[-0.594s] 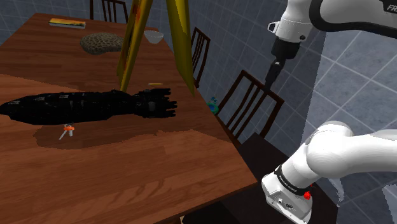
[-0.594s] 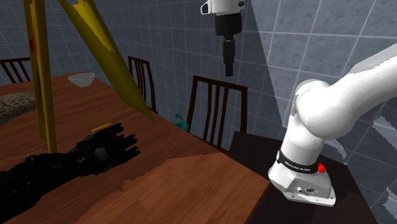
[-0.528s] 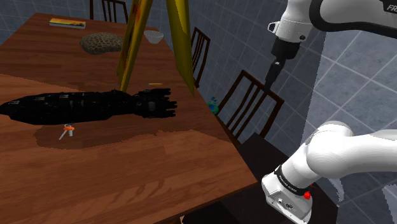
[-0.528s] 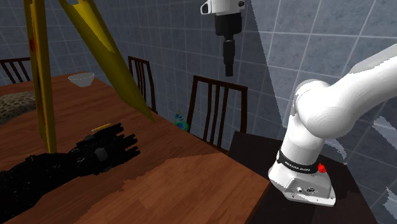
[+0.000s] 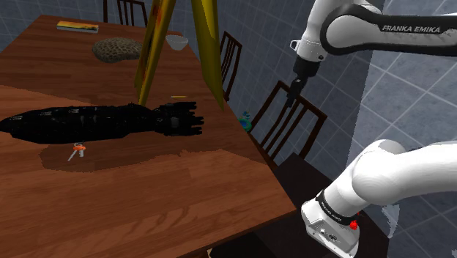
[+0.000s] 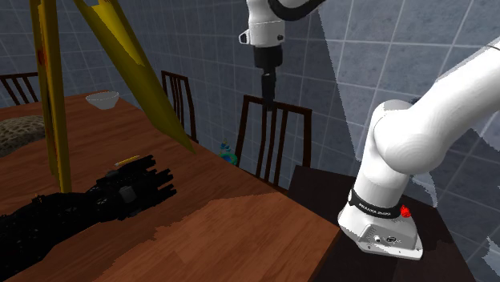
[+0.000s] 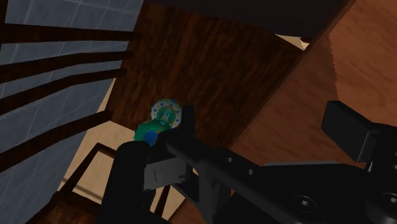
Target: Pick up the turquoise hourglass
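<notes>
The turquoise hourglass (image 5: 246,119) is small and stands just past the table's edge, on the seat of a dark wooden chair (image 5: 293,124). It also shows beside the table edge in the second exterior view (image 6: 229,153). Seen end-on in the wrist view, the hourglass (image 7: 164,118) lies just beyond the tip of one finger (image 7: 130,172). My black gripper (image 5: 295,94) hangs high above the chair back, to the right of and above the hourglass in the shoulder view. The gripper (image 6: 267,90) points down. In the wrist view the gripper (image 7: 242,140) has its fingers apart, with nothing between them.
A long black model (image 5: 102,121) lies across the wooden table (image 5: 146,198). Yellow slanted legs (image 5: 209,51) rise from the table. A white bowl (image 5: 176,42), a speckled lump (image 5: 116,49), a flat book (image 5: 77,27) and a small orange-white item (image 5: 76,150) sit on it. More chairs (image 6: 180,100) line the edge.
The hand has swung toward the shoulder view's left and dropped slightly, now above the chair back nearer the hourglass. Nothing on the table has moved.
</notes>
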